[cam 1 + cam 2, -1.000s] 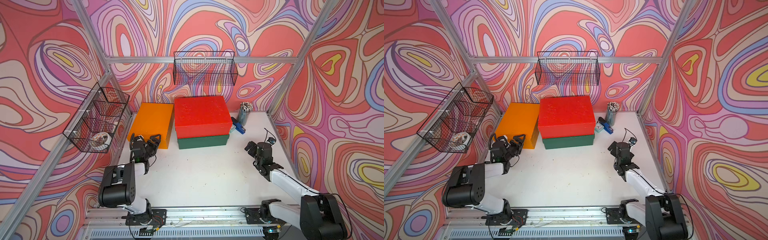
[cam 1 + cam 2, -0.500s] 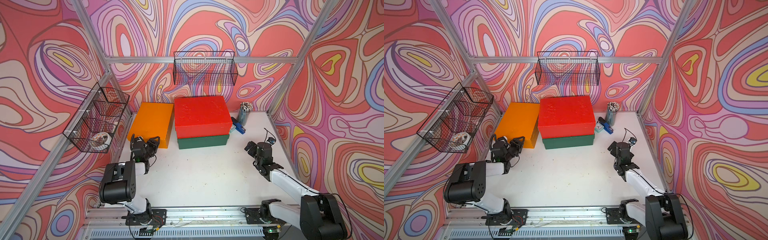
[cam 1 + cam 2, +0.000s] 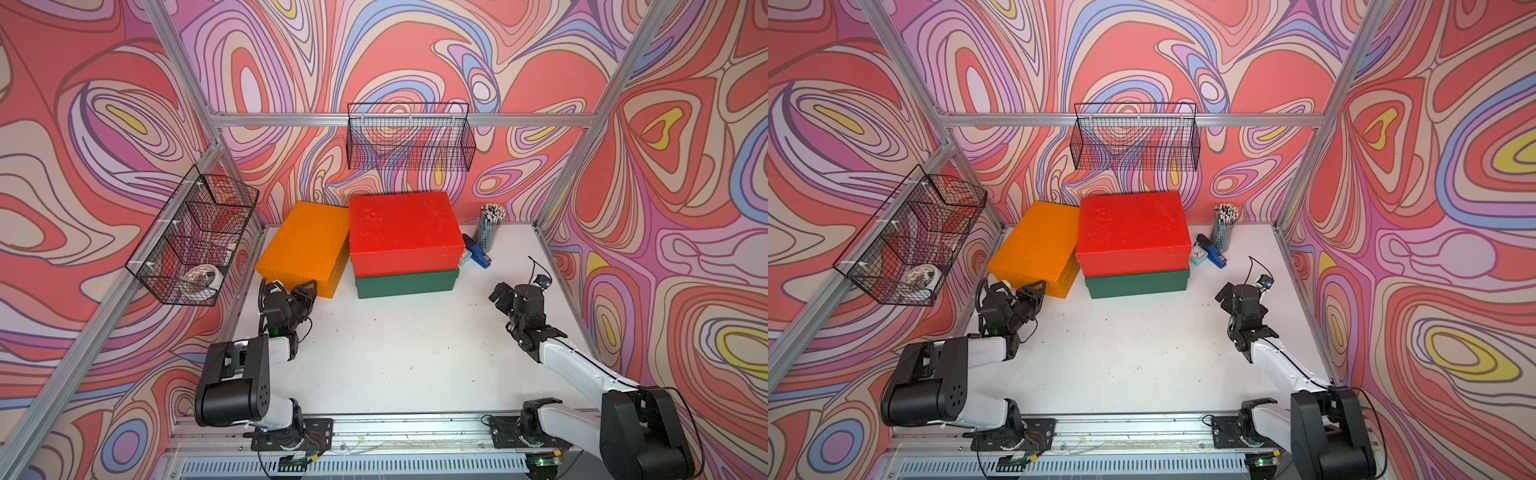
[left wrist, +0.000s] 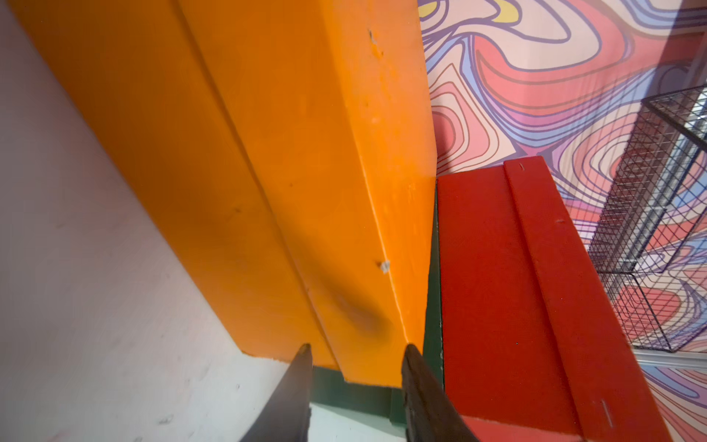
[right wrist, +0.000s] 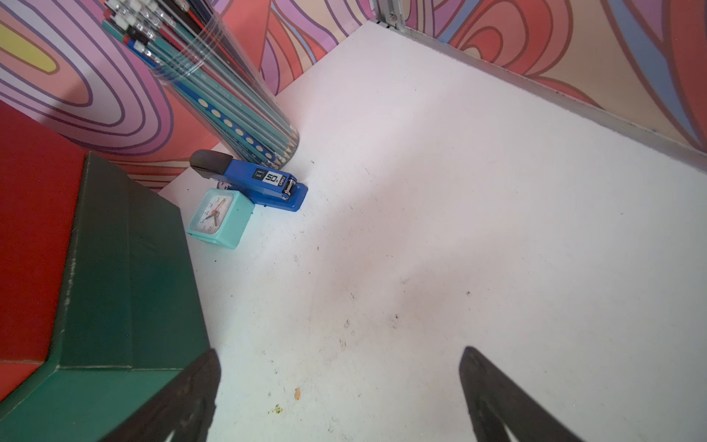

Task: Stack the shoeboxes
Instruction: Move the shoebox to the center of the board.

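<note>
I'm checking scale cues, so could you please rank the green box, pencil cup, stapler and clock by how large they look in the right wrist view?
1. green box, though it is nearest the camera
2. pencil cup
3. stapler and clock, about alike
</note>
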